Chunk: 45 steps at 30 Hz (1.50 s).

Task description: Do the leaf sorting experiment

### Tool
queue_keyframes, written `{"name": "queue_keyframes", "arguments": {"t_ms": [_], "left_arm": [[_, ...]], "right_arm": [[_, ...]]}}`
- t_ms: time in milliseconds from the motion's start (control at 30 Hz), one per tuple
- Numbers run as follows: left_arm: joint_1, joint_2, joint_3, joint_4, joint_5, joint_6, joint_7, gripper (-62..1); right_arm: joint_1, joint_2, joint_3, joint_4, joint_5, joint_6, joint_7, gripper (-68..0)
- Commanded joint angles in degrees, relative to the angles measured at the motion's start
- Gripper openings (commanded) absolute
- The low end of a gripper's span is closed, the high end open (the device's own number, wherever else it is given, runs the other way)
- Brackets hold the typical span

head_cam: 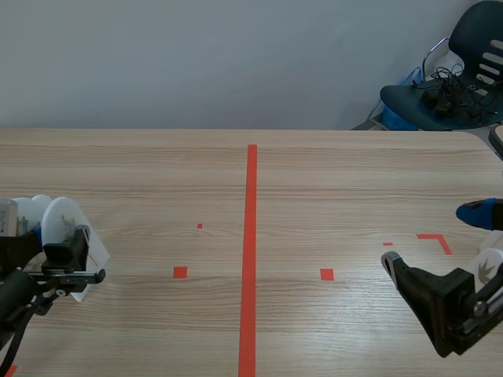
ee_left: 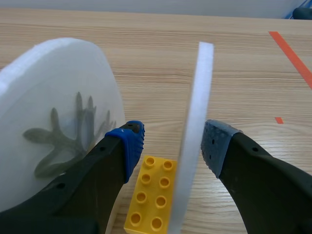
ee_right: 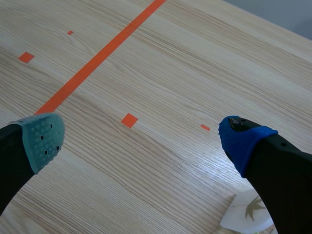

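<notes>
The sorting looks barely begun, judging by where the pieces sit. In the left wrist view, the left gripper [ee_left: 173,142] has its fingers apart around a thin white plate [ee_left: 197,112] seen edge-on. The plate stands close to one pad and there is a clear gap to the other, so it is bracketed rather than clamped. Under the fingers lies a yellow brick [ee_left: 148,195]; whether the plate is slotted into it cannot be told. Just outside the blue-padded finger stands a round white leaf disc [ee_left: 58,126] with a grey, many-lobed leaf showing in it. The scene view places this cluster at the left edge of the surface [head_cam: 314,181], well apart from the central tape line. The right gripper [ee_right: 142,139] hovers high over bare wood with its fingers wide apart and nothing between them. A second leaf piece [ee_right: 246,210], white with a small leaf on it, lies beside its blue-padded finger. No piece seems to have been carried to a sorted place, so picking up, comparing and placing each leaf all probably remain.
</notes>
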Motion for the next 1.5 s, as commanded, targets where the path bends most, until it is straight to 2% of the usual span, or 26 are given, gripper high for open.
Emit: {"name": "queue_keyframes", "arguments": {"t_ms": [0, 167, 500, 667, 733, 833, 900, 933, 1067, 1167, 1467], "left_arm": [[-0.3, -0.2, 0.0, 1.5, -0.4, -0.2, -1.0, -32.2], [0.9, -0.6, 0.0, 6.0, -0.4, -0.5, -1.0, -32.2], [5.9, -3.9, -0.7, 24.4, -0.2, -0.3, -0.4, -32.2], [9.5, -6.8, -2.2, 33.7, -0.2, -0.4, 3.8, -31.4], [11.4, -8.2, -2.2, 36.7, -0.3, -0.5, 4.9, -24.5], [15.1, -9.7, -2.2, 40.6, -0.6, -1.6, 4.9, -8.6], [17.7, -10.3, -2.2, 43.1, -2.2, -3.1, 4.9, -0.5], [19.1, -10.8, -2.1, 44.2, -3.3, -4.1, 5.1, 1.4], [24.7, -12.0, -2.1, 47.5, -11.1, -8.6, 7.6, 1.4], [27.6, -13.0, -2.1, 48.6, -14.5, -9.0, 9.6, 1.4], [29.5, -13.7, -2.1, 48.8, -14.2, -9.1, 16.2, 1.4]], "right_arm": [[0.7, 0.0, 0.6, 0.9, 0.4, -0.2, 0.7, 0.4], [0.7, 0.0, 0.6, 0.9, 0.4, -0.2, 0.7, 0.4], [0.7, -0.2, 0.6, 0.9, 0.4, -0.2, 0.7, 0.4], [0.7, -0.2, 0.6, 0.9, 0.4, -0.2, 0.7, 0.4], [0.8, -0.2, 0.6, 1.0, 0.4, -0.2, 0.7, 0.4], [1.5, -0.1, 0.6, 1.0, 0.4, -0.1, 0.4, 0.4], [1.8, -0.1, 0.9, 1.3, 0.4, 0.0, -0.4, 0.4], [1.9, -0.1, 0.9, 1.6, 0.4, 0.0, -0.8, 0.4], [1.9, -0.1, 1.5, 3.1, 0.4, 0.0, -1.7, 0.4], [1.9, -0.1, 2.4, 4.5, 0.4, 0.0, -2.1, 0.4], [1.9, -0.1, 5.5, 8.6, 0.5, 0.0, -4.7, 0.4]]}}
